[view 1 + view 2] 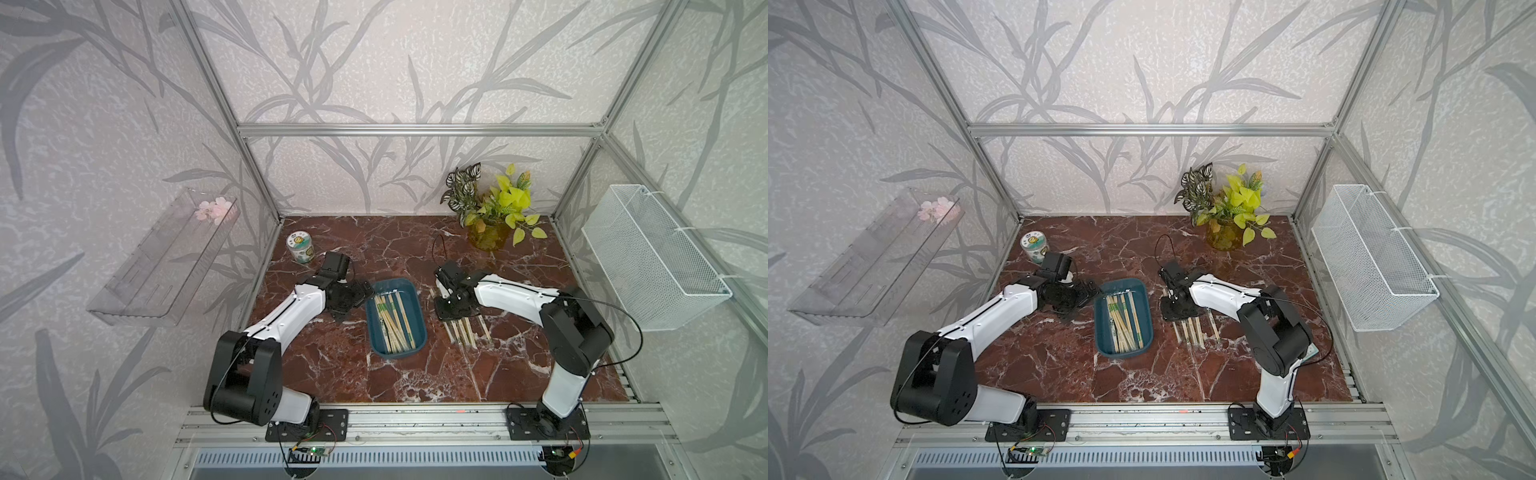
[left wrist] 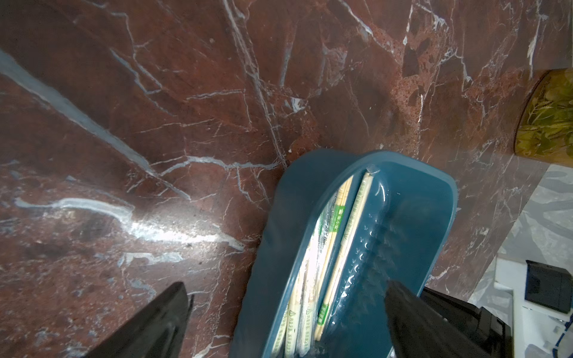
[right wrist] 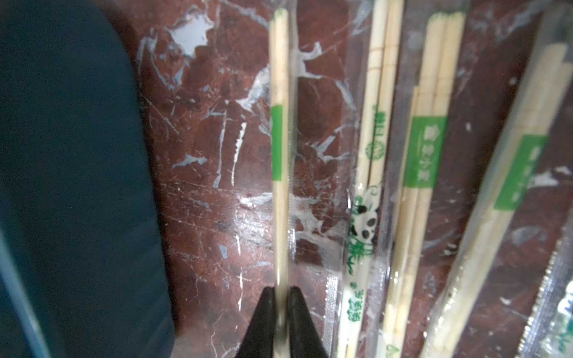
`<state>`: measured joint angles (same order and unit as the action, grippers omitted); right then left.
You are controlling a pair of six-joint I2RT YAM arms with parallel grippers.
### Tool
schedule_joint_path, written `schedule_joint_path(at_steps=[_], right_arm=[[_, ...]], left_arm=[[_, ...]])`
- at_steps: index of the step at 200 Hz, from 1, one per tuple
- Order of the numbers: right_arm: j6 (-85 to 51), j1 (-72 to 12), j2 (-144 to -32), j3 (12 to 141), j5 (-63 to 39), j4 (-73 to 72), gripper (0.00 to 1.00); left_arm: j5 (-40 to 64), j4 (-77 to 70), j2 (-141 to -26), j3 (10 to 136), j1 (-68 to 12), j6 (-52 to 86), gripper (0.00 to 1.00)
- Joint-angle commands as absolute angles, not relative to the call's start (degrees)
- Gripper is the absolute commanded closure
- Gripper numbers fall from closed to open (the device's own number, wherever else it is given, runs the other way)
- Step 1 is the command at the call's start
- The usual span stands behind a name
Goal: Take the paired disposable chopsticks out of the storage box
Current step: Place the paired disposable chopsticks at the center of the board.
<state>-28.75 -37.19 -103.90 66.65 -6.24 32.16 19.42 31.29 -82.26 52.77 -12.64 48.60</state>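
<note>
The storage box [image 1: 415,307] [image 1: 1142,307], a shallow teal tray, lies mid-table with several paired disposable chopsticks [image 1: 392,322] [image 1: 1123,322] inside. Several more wrapped pairs [image 1: 465,330] [image 1: 1194,330] lie side by side on the marble to its right. My right gripper [image 1: 451,313] [image 3: 281,291] hangs over that row, its jaws shut on one pair [image 3: 279,139] that hangs low over the marble between the box [image 3: 62,186] and the other pairs [image 3: 428,148]. My left gripper [image 1: 359,296] [image 2: 286,322] stands open at the box's far left corner, one finger outside the wall [image 2: 418,217], one over the inside.
A small printed jar [image 1: 301,247] stands at the back left, close behind the left wrist. A potted plant in an amber vase [image 1: 490,237] is at the back right. A white wire basket [image 1: 652,257] hangs on the right wall, a clear shelf [image 1: 162,257] on the left.
</note>
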Motion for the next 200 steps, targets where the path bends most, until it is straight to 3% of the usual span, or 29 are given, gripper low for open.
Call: schedule_joint_path(at_steps=[1,59,117,200], right_arm=[[-28.8,-37.4,-104.2,66.1,-4.2,32.9,0.78],[-29.9,-37.7,-99.1,67.5,-4.7,34.5,0.75],[-29.9,-41.9,-98.2,77.8,-4.6,38.3,0.74],[-27.8,-50.2,-110.0,93.0,-1.8,42.5,0.74]], left_arm=[[19.2,32.0,-82.5,53.8,-12.8,48.0,0.01],[19.0,32.8,-83.3,54.3,-12.8,47.1,0.01],[18.2,33.7,-84.1,54.9,-11.9,45.9,0.01],[17.5,35.0,-84.4,55.4,-8.3,44.0,0.01]])
